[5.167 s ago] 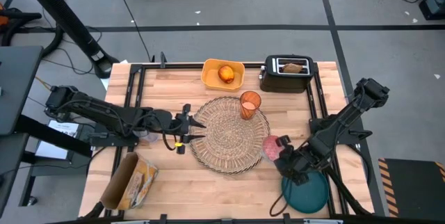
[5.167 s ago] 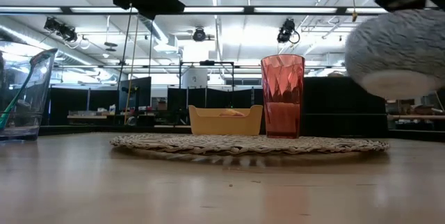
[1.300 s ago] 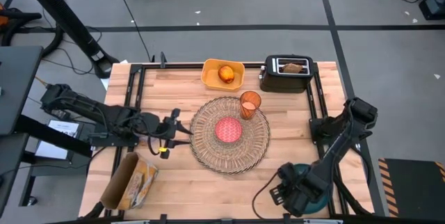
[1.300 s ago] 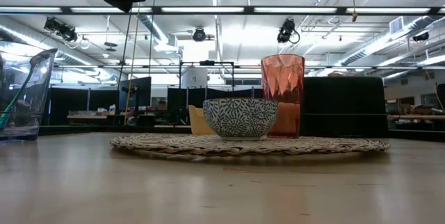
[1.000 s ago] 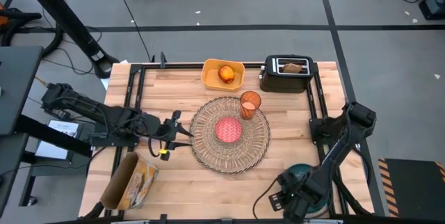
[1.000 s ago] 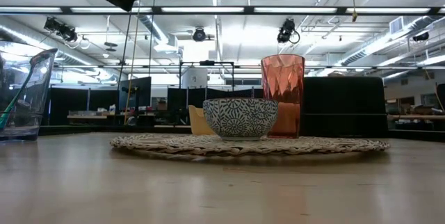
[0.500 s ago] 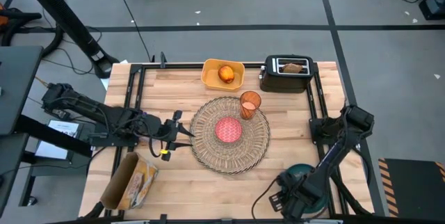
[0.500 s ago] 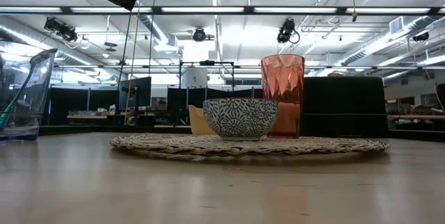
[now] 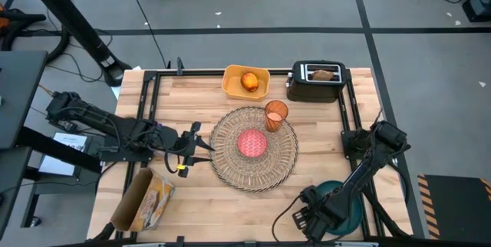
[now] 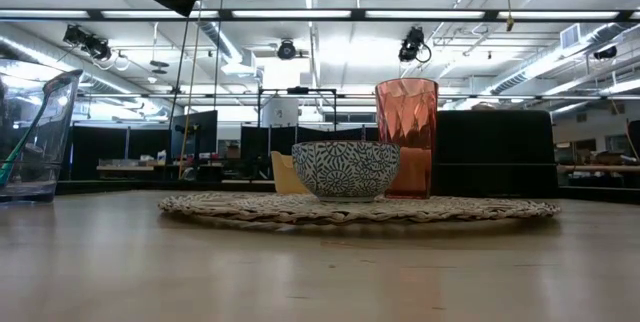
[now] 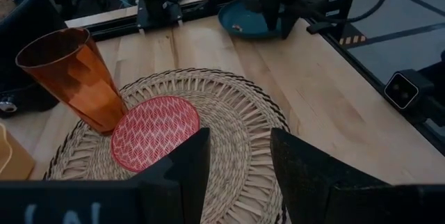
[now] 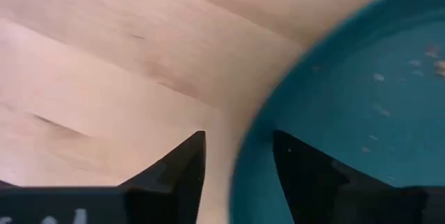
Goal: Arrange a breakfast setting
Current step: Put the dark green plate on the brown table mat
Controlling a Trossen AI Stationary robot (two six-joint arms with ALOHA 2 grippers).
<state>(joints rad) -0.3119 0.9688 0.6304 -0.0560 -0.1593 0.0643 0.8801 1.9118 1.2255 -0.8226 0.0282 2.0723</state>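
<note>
Teal plate (image 12: pixel 361 92) is found at the near right corner of the surface (image 9: pixel 230 209), its rim lying just ahead of the right gripper (image 12: pixel 236 165), whose jaws are spread. The left gripper (image 11: pixel 240 158), jaws also spread, is held beside the straw placemat (image 9: pixel 253 149), well apart from the plate, so the right arm is judged the nearer.

The light wooden table (image 9: pixel 192 193) carries the round woven straw placemat (image 9: pixel 254 149) at its centre, the yellow rectangular tray (image 9: pixel 245 81) at 12 o'clock, the black toaster (image 9: pixel 317 82) at 1 o'clock, the dark teal plate (image 9: pixel 341 204) at 5 o'clock, and a bread bag (image 9: pixel 143 199) at 7 o'clock.
</note>
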